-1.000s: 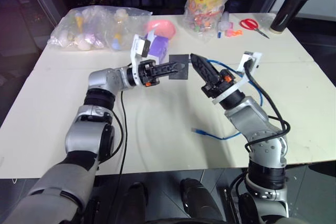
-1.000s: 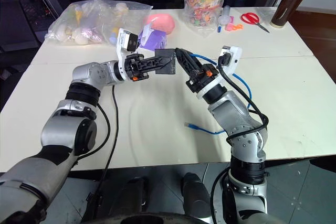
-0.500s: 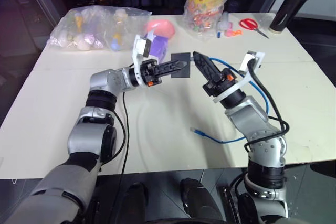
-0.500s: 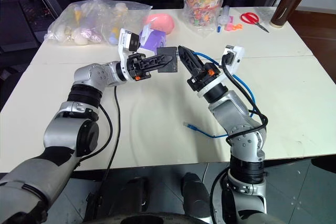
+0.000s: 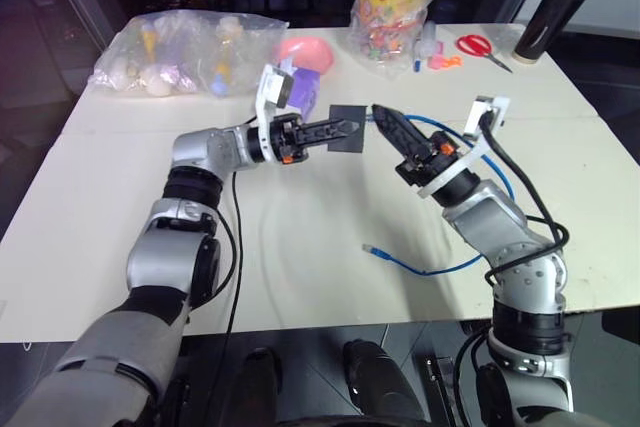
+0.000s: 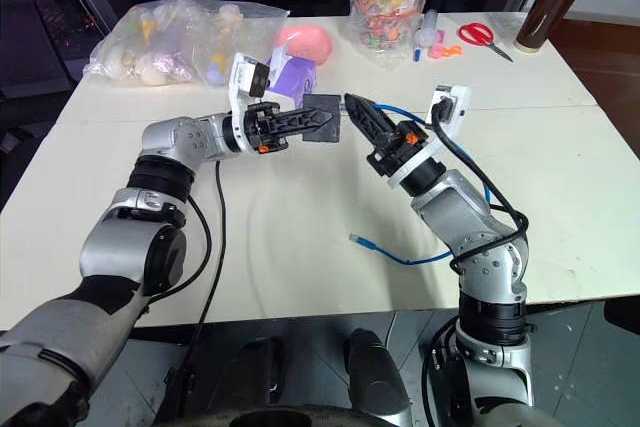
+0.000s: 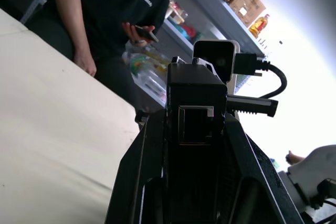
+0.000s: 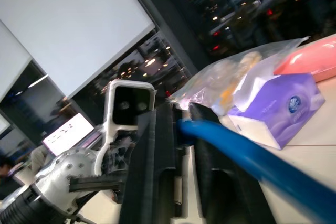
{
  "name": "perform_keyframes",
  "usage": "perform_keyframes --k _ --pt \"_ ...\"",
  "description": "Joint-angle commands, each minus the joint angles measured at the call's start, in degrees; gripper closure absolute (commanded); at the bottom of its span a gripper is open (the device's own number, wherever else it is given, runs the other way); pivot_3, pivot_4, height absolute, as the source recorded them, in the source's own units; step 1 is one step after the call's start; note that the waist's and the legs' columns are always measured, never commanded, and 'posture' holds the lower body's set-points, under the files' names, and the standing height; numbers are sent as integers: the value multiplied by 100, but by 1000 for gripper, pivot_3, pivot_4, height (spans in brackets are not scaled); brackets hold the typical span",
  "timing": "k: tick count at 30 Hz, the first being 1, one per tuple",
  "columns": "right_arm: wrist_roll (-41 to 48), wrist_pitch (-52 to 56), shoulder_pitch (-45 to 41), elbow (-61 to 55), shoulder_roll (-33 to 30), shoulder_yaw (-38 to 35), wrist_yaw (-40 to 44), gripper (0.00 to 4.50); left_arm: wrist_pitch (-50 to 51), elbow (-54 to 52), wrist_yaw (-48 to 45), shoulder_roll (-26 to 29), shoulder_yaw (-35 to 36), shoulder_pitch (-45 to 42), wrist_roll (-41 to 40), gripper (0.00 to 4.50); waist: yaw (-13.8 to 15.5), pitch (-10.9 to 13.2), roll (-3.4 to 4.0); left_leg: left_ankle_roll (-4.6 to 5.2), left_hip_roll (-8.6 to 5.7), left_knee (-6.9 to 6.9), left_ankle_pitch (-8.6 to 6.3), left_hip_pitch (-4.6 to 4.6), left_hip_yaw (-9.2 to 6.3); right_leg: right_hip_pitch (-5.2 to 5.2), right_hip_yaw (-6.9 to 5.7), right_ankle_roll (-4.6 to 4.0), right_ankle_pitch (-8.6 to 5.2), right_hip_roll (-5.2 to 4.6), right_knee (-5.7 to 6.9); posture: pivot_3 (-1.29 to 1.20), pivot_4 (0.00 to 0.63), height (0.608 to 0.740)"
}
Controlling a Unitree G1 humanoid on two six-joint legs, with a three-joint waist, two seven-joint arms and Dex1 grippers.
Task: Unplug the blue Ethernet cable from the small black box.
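My left gripper [image 5: 340, 128] is shut on the small black box [image 5: 349, 131] and holds it up over the table's middle. In the left wrist view the box [image 7: 195, 103] sits between the two fingers, and a square port on it [image 7: 195, 125] is empty. My right gripper [image 5: 383, 119] points at the box's right side, a small gap away, and is nearly shut. The blue Ethernet cable [image 8: 231, 148] runs between its fingers. I cannot tell whether its plug is in the box. The cable [image 5: 445, 269] loops down behind the arm, and its free plug [image 5: 371, 247] lies on the table.
A purple tissue box [image 5: 302, 93], a clear bag of small items [image 5: 185, 52] and a pink object [image 5: 306, 49] lie behind the left gripper. Along the far edge are a candy jar [image 5: 398, 2], red scissors [image 5: 478, 45] and a dark bottle [image 5: 552, 15]. A person [image 7: 105, 19] is beside the table.
The right gripper has drawn a little to the right, away from the box, and its fingers have closed slightly. The left gripper and the box have stayed put.
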Motion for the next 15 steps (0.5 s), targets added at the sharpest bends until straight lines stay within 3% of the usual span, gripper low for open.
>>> perform_keyframes --k 1,3,15 --pt "-102 -193 -51 -14 12 -217 -108 2211 -21 -169 -64 -3 271 -61 -276 3979 4 0 0 0 0 0 0 0 0 0 0 0 0 0 0 0 150 740" --pt "-122 -218 -79 -32 91 -182 -126 1322 52 -158 19 -88 369 -34 -353 3979 17 0 0 0 0 -1 0 0 0 0 -1 0 0 -1 -1 0 150 740" --pt "-29 -180 26 -253 320 25 -78 1322 349 -418 208 -247 411 151 -529 3979 14 0 0 0 0 -1 0 0 0 0 -1 0 0 -1 -1 0 150 740"
